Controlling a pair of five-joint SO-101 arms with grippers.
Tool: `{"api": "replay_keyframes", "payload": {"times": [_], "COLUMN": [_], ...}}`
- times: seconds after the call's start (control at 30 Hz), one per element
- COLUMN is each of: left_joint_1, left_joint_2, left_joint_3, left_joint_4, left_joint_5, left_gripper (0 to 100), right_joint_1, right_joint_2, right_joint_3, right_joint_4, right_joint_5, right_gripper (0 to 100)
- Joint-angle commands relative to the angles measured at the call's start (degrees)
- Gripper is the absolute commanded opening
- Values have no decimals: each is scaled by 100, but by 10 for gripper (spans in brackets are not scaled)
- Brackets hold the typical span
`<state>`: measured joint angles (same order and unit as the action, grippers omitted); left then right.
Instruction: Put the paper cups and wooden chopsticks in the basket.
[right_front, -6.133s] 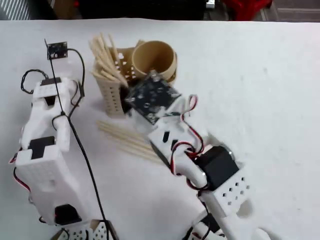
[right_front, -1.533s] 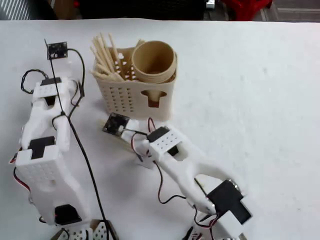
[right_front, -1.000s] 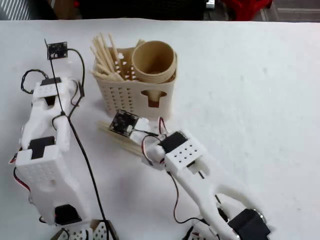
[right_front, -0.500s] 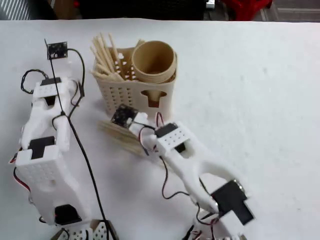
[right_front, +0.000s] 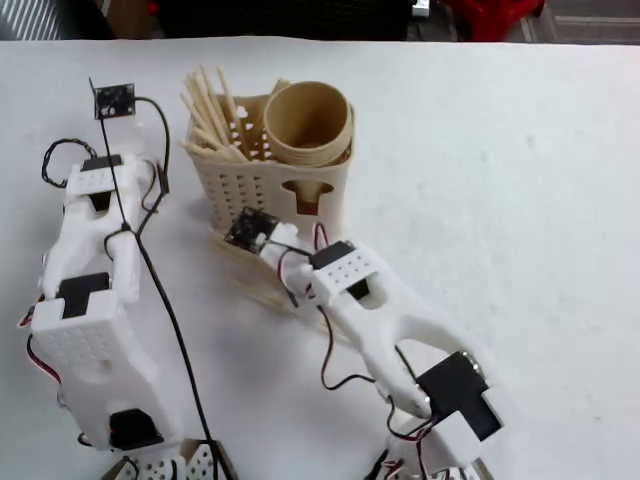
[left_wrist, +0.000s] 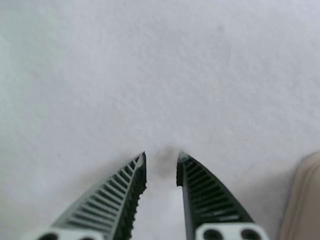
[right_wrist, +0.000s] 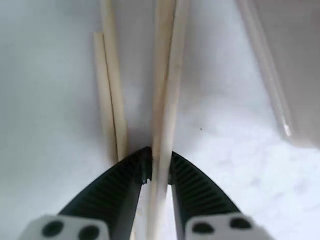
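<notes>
While the right gripper (right_wrist: 160, 167) is clenched on two wooden chopsticks (right_wrist: 169, 90) lying on the table (right_front: 500, 200) just on the near side of the basket (right_front: 262, 192), we judge the grip itself to be the weak point. The jaws pinch the sticks partway along, so part of their length hangs out beyond the tips. On a lift, that end could droop or swing, and one stick could slide out from beside the other.

Another two sticks (right_wrist: 111, 100) lie touching each other just beside the held ones. One jaw sits against them, so they may be dragged or rolled along and end up harder to pick.

The basket is crowded. The paper cups (right_front: 308, 125) fill its right part, and a fan of upright chopsticks (right_front: 212, 112) fills the left. A tilted pair could catch on the rim or knock the standing sticks out. The basket looks light, so a push against its near wall could shove it farther away.

The left gripper (left_wrist: 161, 159) hangs over bare table at the left with its jaws a little apart on nothing. We see little risk from it.
</notes>
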<state>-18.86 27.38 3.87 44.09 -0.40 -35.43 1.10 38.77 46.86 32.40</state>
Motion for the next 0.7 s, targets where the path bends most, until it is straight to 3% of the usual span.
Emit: {"api": "replay_keyframes", "payload": {"times": [0.0,0.27,0.47,0.67], "left_joint_1": [-40,-40,-40,-40], "left_joint_2": [-40,-40,-40,-40], "left_joint_3": [-193,-193,-193,-193], "left_joint_4": [-105,-105,-105,-105], "left_joint_5": [-9,-9,-9,-9], "left_gripper": [120,120,120,120], "right_joint_1": [242,813,804,523], "right_joint_2": [-171,-664,-822,-848], "right_joint_3": [-97,97,105,97], "right_joint_4": [242,699,1077,1059], "right_joint_5": [53,782,1143,765], "right_gripper": [16,16,18,60]}}
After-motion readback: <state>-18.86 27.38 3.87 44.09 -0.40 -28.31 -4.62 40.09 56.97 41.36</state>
